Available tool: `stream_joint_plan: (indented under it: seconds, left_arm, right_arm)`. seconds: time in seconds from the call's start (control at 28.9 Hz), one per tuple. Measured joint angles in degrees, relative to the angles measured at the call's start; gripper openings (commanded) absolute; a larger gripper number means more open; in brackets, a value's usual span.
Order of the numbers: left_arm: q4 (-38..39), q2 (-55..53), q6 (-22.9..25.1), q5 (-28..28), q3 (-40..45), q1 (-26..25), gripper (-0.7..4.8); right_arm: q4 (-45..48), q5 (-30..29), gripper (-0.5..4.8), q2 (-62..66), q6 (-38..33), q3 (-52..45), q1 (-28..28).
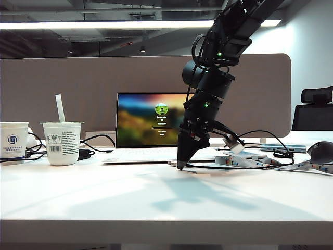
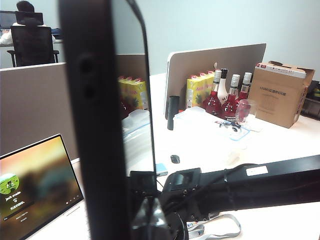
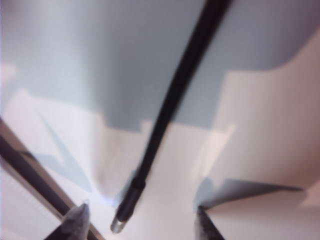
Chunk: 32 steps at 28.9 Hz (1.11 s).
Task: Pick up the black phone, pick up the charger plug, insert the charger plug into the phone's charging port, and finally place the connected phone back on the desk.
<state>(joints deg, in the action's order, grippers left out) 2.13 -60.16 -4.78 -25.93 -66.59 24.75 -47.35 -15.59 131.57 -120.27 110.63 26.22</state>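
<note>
Nearest, in the right wrist view: two fingertips [image 3: 77, 220] of the right gripper [image 3: 141, 224], spread wide and holding nothing. Between them, touching neither, one charger plug [image 3: 117, 227], a small silver tip lying on the white desk [image 3: 260, 150]. Behind it, one thin black cable [image 3: 175, 100] running away across the surface.

Seen from the exterior view: the same right gripper [image 1: 181, 164] pointing down, tip at the desk [image 1: 156, 203] just in front of the right corner of one open laptop [image 1: 156, 125].

In the left wrist view: one black phone [image 2: 95, 120], upright and filling the frame close to the camera, lifted clear of the desk above the laptop [image 2: 35, 185] and the right arm [image 2: 260, 185]. Left gripper pressed nearly together on the phone; fingers not clearly made out. Charging port not discernible.

At the left of the desk: two cups, one paper cup [image 1: 13, 138] with a blue logo and one white tub [image 1: 61, 143] with a straw, side by side. At the right: one slim hub [image 1: 283, 148].

Farther back: one grey-beige partition panel [image 1: 78, 94] and one black office chair [image 1: 315, 109]. On the neighbouring desk: four bottles [image 2: 231, 100], yellow cartons [image 2: 199, 87] and one cardboard box [image 2: 280, 95].
</note>
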Motion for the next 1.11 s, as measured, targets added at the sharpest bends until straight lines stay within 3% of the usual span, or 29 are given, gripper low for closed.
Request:
stream_joint_plan:
  seconds: [0.35, 0.73, 1.11]
  left_arm:
    - [0.3, 0.0, 0.0, 0.0, 0.0, 0.0, -0.06]
    - [0.3, 0.0, 0.0, 0.0, 0.0, 0.0, -0.07]
    - [0.3, 0.0, 0.0, 0.0, 0.0, 0.0, -0.06]
  right_arm:
    - [1.5, -1.8, 2.27, 0.8, 0.0, 0.5, 0.1]
    - [-0.3, -2.1, -0.08, 0.9, 0.0, 0.6, 0.1]
    - [-1.5, -2.4, -0.09, 0.9, 0.0, 1.0, 0.1]
